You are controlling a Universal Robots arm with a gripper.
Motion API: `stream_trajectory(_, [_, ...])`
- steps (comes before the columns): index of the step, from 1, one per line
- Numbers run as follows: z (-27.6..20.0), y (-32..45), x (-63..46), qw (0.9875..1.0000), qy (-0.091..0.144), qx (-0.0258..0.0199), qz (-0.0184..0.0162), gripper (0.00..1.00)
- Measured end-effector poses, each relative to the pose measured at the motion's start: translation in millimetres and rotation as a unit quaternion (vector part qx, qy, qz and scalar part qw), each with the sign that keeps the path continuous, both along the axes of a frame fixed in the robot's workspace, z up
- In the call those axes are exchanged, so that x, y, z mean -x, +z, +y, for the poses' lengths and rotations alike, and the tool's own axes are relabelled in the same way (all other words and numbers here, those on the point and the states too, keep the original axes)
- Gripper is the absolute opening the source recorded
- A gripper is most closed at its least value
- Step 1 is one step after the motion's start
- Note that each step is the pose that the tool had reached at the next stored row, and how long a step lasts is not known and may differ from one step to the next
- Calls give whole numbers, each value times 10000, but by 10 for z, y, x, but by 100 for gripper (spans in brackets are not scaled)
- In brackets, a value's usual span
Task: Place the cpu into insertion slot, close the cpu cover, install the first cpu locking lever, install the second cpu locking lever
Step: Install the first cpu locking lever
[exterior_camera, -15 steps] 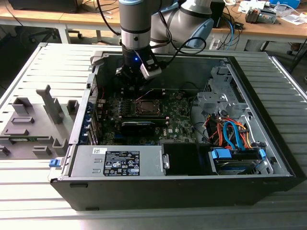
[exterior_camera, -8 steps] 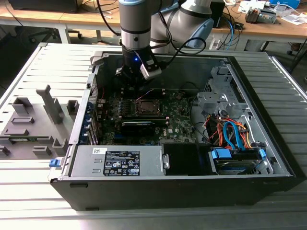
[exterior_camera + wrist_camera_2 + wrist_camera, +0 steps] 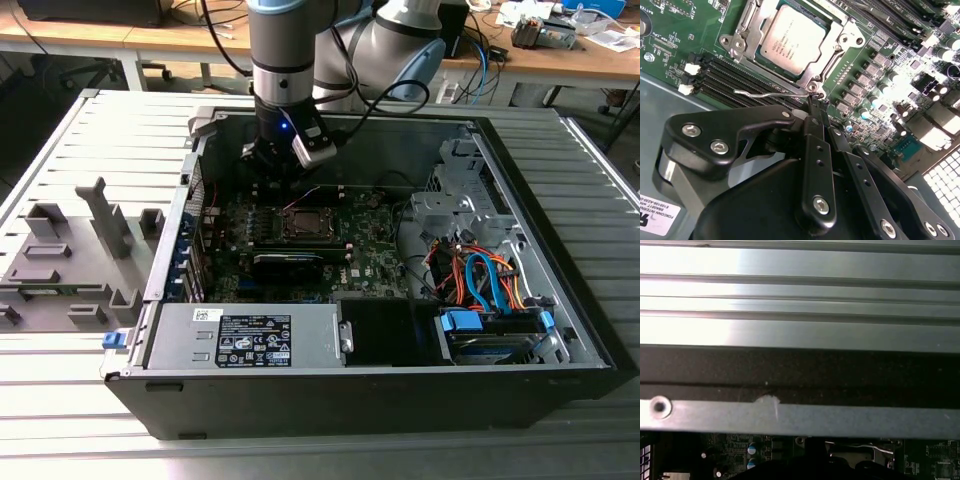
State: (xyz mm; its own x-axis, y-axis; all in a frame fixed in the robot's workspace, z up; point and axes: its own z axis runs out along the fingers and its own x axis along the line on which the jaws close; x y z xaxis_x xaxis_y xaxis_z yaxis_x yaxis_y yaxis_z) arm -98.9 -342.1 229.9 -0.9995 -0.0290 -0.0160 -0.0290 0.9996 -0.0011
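The cpu [image 3: 792, 32] lies flat in the insertion slot [image 3: 305, 222] on the green board, silver top up. The cpu cover [image 3: 841, 41] is folded down around it as a metal frame. One thin wire locking lever [image 3: 765, 93] juts out sideways over the black memory slots [image 3: 722, 80], away from the frame. A second lever [image 3: 748, 16] runs along another side of the frame. My gripper [image 3: 816, 102] is shut, its black fingertips together beside the frame's corner screw, near the hinge end of the jutting lever. In the exterior view the gripper [image 3: 272, 165] hangs just behind the socket.
The open computer case [image 3: 560, 330] lies on a ribbed metal table [image 3: 90, 400], its back wall [image 3: 800, 415] close behind the wrist. A power supply [image 3: 250, 340] and drive bay with cables [image 3: 480, 290] fill the front. Grey fixtures [image 3: 60, 260] stand at the exterior view's left.
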Motion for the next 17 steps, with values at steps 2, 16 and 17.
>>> stream_trajectory(2, [0,-12,-1,10000,0,0,0,11])
stream_trajectory(16, [0,-52,-10,10000,0,0,0,11])
stream_trajectory(17, [0,-53,-10,10000,0,0,0,11])
